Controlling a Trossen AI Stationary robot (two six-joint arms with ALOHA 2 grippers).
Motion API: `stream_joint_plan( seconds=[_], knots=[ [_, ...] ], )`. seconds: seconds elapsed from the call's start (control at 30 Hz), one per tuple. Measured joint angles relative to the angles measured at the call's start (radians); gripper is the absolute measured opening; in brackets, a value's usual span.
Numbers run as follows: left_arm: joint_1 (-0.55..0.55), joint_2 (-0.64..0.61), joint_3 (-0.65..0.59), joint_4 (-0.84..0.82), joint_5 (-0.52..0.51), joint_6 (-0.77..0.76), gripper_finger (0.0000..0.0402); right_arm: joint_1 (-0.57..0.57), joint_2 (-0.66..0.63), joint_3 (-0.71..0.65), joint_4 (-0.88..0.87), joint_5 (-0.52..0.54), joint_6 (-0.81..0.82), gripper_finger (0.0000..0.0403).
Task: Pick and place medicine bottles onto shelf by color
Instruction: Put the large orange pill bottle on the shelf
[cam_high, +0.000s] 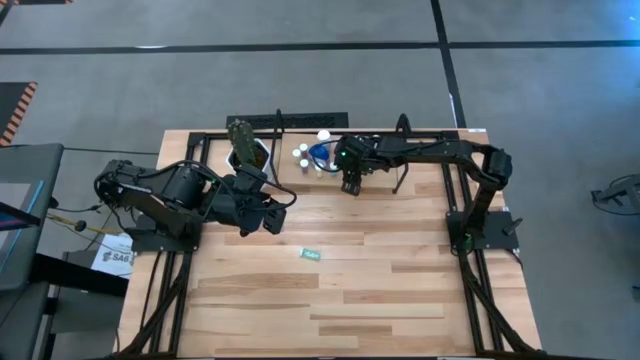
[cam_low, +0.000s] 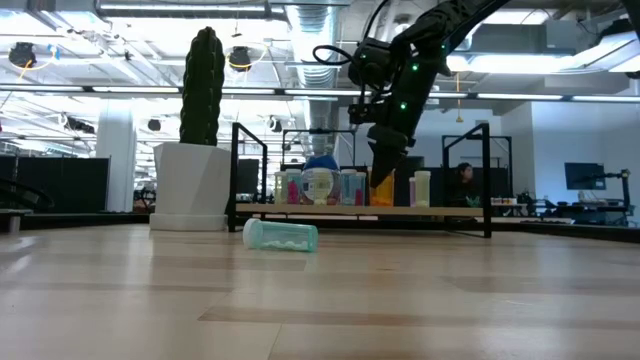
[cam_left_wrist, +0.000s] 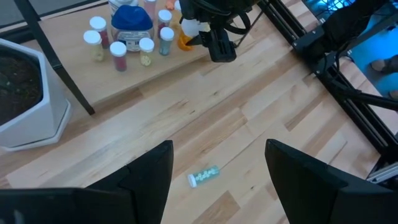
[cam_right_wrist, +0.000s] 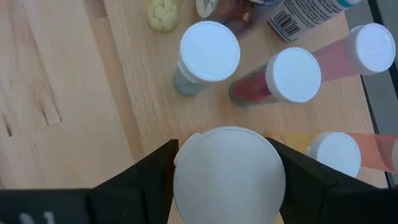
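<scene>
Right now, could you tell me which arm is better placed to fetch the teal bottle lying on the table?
Left: its open hand hovers near the teal bottle, while the right hand grips an orange bottle at the shelf.

The wood-plank bench (cam_high: 340, 300) stands on a grey floor (cam_high: 300, 80) crossed by dark lines. Beyond it lies an open workroom: a ceiling of exposed ducts (cam_low: 310, 30) and pipes with strip lights (cam_low: 560, 96), a white column (cam_low: 116, 150), dark monitors (cam_low: 583, 177), and a person (cam_low: 464, 185) seated far back.
</scene>
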Motion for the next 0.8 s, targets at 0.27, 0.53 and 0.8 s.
stream_joint_plan(
  seconds=[0.27, 0.53, 0.8],
  knots=[
    [0.0, 0.0, 0.0, 0.005, 0.0, -0.003, 0.024, 0.009, 0.0, 0.0, -0.007, 0.003, -0.017, 0.025],
    [0.0, 0.0, 0.0, 0.007, 0.0, -0.003, 0.024, 0.013, 0.0, 0.0, -0.012, 0.003, -0.082, 0.0249],
    [0.0, 0.0, 0.0, 0.007, 0.0, -0.002, 0.024, 0.013, 0.0, 0.0, -0.007, 0.003, -0.105, 0.0249]
  ],
)
